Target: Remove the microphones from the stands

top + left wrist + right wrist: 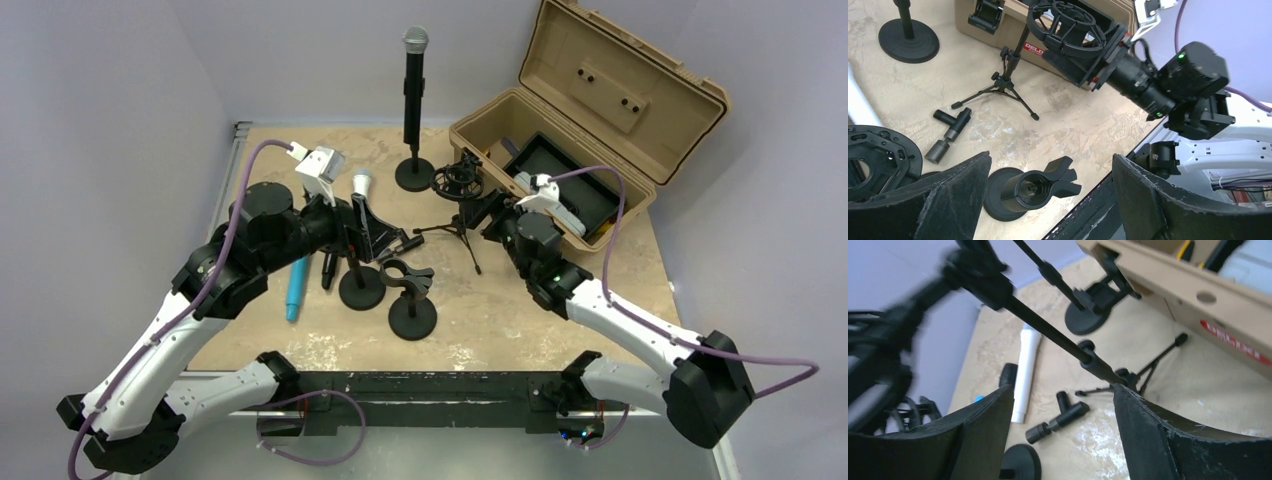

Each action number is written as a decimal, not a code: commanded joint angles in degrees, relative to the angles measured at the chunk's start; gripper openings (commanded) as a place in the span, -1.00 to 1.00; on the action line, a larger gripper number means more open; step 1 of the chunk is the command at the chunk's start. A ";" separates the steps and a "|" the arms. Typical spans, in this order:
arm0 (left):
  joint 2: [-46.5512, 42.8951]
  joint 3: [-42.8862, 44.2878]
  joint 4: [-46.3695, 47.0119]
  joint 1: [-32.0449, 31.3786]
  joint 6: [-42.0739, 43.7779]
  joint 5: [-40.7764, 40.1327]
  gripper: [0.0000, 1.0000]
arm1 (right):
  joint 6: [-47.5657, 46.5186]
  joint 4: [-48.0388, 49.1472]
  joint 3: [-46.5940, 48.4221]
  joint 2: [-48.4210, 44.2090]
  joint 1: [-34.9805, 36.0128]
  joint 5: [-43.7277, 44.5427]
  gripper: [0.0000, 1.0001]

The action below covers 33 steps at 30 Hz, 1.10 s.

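Black handheld microphone with silver mesh head [414, 75]: upright in its black round-based stand [414, 172] at the back of the table, well apart from both arms | left gripper [1050, 167]: released, fingers spread, nothing grasped, above a black clip stand [1033, 189] | right gripper [1063, 390]: released, holding nothing, near a black shock-mount tripod [1087, 356] | tan hard case [600, 90]: lid up

Soft, even light from overhead washes the worktop [564, 327] — shadows fall faint and tight under each object, with no harsh glare. The top view is slightly grainy. In the right wrist view, motion blur smears a dark shape [883, 340] at left; the right tool [1063, 390] shows near fingers [1168, 440] dark and unsharp.
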 commanded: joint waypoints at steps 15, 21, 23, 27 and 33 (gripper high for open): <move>-2.89 1.68 2.21 -0.01 -1.14 1.57 0.77 | -11.25 -1.03 9.11 -17.20 0.02 -2.47 0.69; -4.16 1.43 1.29 -0.01 -1.88 1.08 0.78 | -4.88 -6.17 19.74 -8.43 -3.72 -6.20 0.88; -4.26 1.37 1.20 -0.02 -2.28 1.34 0.78 | -2.39 -9.71 24.49 -2.41 -6.13 -11.65 0.88; -4.49 1.40 0.85 -0.01 -2.87 1.84 0.78 | 1.48 -8.48 26.52 2.00 -12.68 -24.68 0.82; -5.35 0.68 0.59 -0.01 -3.53 2.40 0.79 | 3.42 -3.86 23.30 4.84 -17.98 -37.30 0.62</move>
